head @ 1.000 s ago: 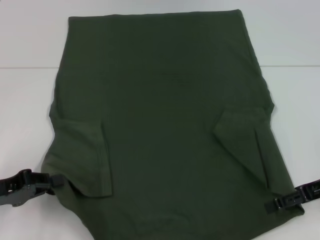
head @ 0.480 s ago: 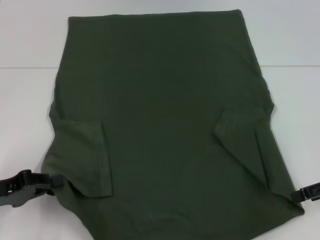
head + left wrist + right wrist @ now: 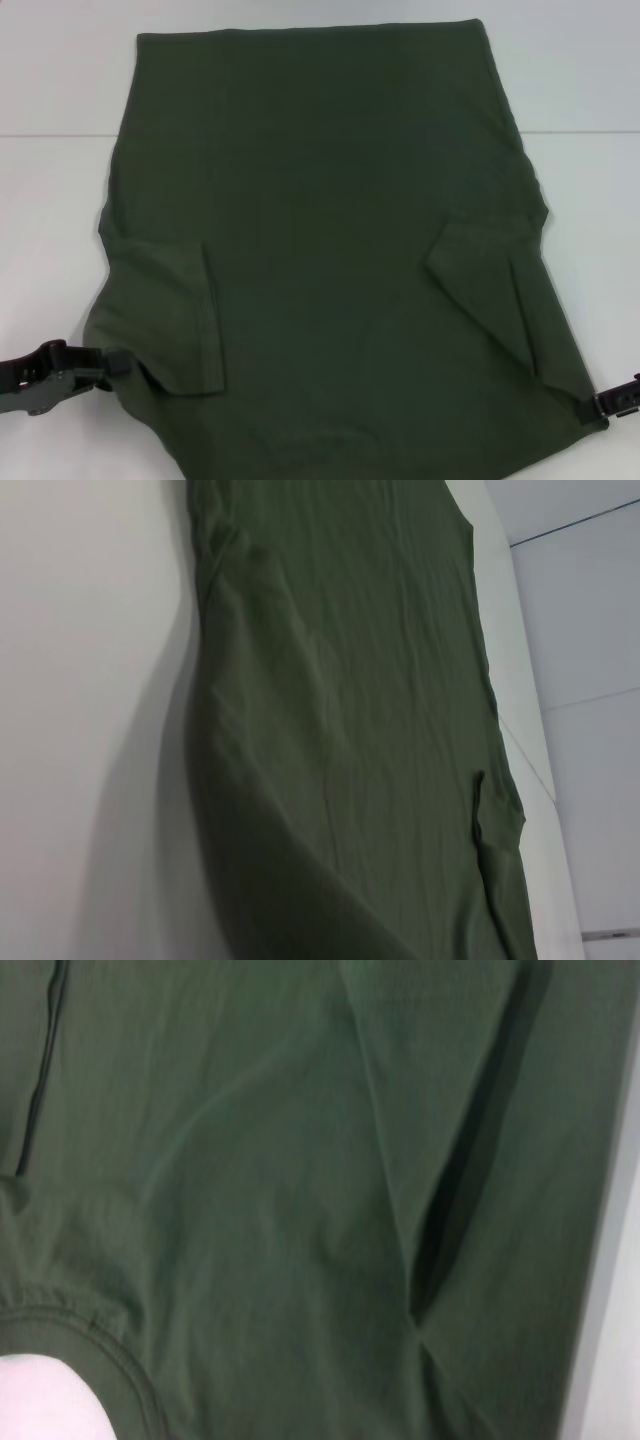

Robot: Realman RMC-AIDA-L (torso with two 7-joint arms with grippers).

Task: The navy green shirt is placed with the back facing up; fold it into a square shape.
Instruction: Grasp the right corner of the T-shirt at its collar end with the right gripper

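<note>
From the head camera, the shirt (image 3: 320, 250) lies back-up across the white bench (image 3: 50, 220), both sleeves already folded in. The right tool (image 3: 612, 401) has slid outward over the last second and now sits right at the near right corner; the left tool (image 3: 95, 366) hasn't budged from the near left edge. The left is pinching cloth; can't tell if the right is.

Left wrist: that edge looks lifted.

Right wrist: just fabric and collar. Looks like they're lining up the lengthwise fold.

The shirt (image 3: 330, 250) is looking like matt, soft knitted cloth, faintly creased. The table (image 3: 50, 220) is showing smooth and white, perhaps laminate. Both grippers (image 3: 60, 368) are appearing black, possibly plastic.
</note>
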